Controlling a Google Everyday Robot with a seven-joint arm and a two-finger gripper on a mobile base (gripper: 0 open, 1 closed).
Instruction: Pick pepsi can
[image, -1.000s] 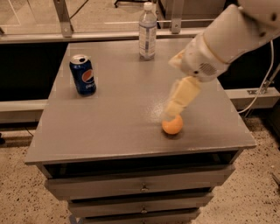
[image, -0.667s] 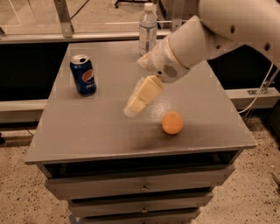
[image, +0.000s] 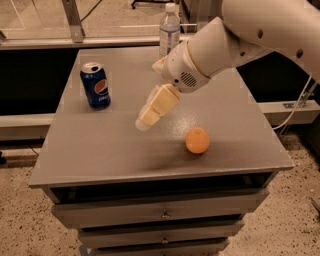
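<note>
The pepsi can, dark blue with a round red-white-blue logo and a silver top, stands upright at the left rear of the grey table. My gripper, cream coloured, hangs from the white arm over the middle of the table. It is to the right of the can and a little nearer the front, apart from it and holding nothing.
An orange lies on the table to the right of the gripper. A clear water bottle with a white cap stands at the back edge. Drawers sit under the table top. A white cable hangs at the far right.
The arm has swung left across the table, from above the orange to the middle, closer to the can. The can, orange and bottle have not moved.
</note>
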